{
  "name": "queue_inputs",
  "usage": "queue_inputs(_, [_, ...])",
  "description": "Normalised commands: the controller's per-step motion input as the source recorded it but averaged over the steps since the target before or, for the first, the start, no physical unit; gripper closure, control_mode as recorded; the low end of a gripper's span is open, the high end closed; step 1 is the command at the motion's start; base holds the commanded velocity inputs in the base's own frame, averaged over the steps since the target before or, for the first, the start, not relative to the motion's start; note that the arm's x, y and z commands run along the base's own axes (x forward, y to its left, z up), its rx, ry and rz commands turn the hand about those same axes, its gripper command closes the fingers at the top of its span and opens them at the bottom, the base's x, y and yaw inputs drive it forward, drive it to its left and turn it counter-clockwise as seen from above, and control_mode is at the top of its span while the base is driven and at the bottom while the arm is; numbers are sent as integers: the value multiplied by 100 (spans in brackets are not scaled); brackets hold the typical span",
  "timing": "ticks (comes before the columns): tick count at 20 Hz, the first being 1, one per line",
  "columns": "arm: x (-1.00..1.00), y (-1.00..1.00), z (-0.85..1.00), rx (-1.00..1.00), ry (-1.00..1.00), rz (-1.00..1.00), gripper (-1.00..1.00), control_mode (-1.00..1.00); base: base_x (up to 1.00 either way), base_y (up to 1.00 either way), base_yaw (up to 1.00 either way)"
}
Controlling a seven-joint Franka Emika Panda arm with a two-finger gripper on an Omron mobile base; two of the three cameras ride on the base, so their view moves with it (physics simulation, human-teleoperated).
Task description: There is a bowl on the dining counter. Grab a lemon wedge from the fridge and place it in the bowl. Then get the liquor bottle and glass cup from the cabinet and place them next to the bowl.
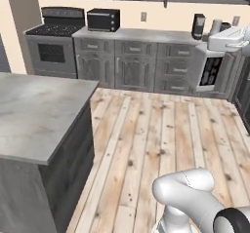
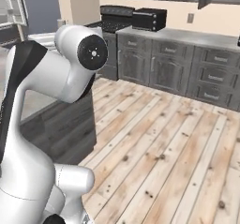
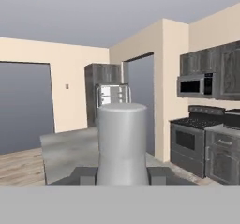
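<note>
Kitchen floor of pale planks lies ahead of you, with grey drawer units (image 1: 141, 61) along the far wall.
Your gripper (image 3: 122, 174) grips the cup (image 3: 122, 143) at its base, fingers (image 3: 84, 175) partly closed against both sides, the cup upright. Behind it stands the fridge (image 3: 110, 94), a door open on its white shelves. You have the island (image 1: 34, 115) at your left, and the stove (image 1: 53, 42) and toaster oven (image 1: 103, 20) by the wall.

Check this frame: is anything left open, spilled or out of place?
The fridge stands open: in the hand view its white shelves show beyond the cup gripped in the pincer. Nothing looks spilled or damaged.
</note>
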Motion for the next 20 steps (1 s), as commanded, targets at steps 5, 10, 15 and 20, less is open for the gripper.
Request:
queue_inputs(5, [0, 0, 0, 0, 0, 0, 100, 100, -100, 77, 15])
queue_inputs(10, [0, 0, 0, 0, 0, 0, 100, 100, -100, 87, 16])
queue_inputs(15, [0, 0, 0, 0, 0, 0, 100, 100, -99, 100, 16])
queue_inputs(20, [0, 0, 0, 0, 0, 0, 100, 100, -100, 99, 18])
